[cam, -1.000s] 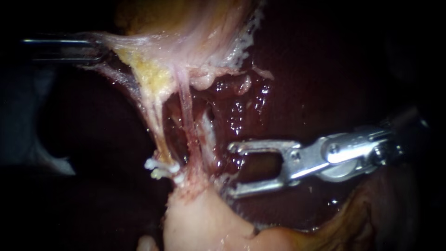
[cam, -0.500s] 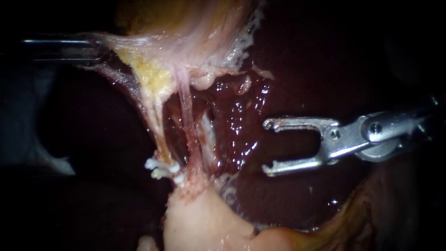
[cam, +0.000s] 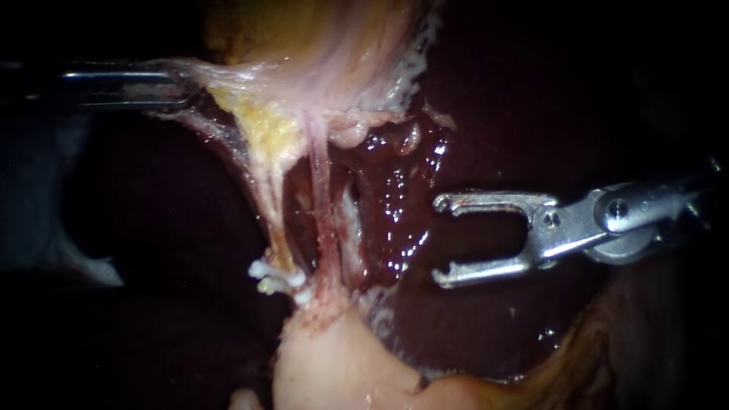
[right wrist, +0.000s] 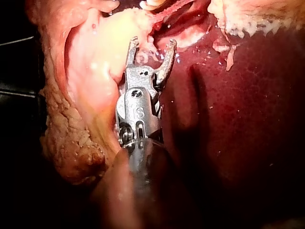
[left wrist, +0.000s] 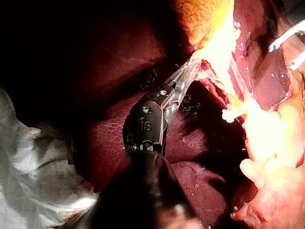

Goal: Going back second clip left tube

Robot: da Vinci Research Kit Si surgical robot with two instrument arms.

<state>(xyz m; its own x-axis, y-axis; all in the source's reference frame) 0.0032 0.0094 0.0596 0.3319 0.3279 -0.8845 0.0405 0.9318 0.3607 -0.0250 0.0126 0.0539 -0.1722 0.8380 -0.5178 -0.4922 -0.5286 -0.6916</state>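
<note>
Right instrument (cam: 438,239): jaws spread wide, with a clear gap between the two tips and nothing held. The tips point toward the tubes but stand well apart from them, hovering over the wet, dark-red liver (cam: 395,220). The shaft enters from the right edge of the endoscope view. In the right wrist view the same open jaws lie over the liver, with pale tissue just beside one jaw.

Left instrument (cam: 178,87): jaws closed on a pale membrane (cam: 220,76), gripping it from both sides and holding it stretched toward the left of the endoscope view. The left wrist view shows the same grip at the tip.

Left tube (cam: 275,220): a pale yellowish strand running down from the yellow fat (cam: 266,125) to a pale tissue mass (cam: 326,364). A white clip (cam: 275,279) sits across its lower end. Whether this is one clip or two set close together cannot be told.

Right tube (cam: 323,197): a thin pink strand just beside the left tube, between it and the open jaws.

A white cloth (left wrist: 33,181) lies beside the left instrument's shaft in the left wrist view.
</note>
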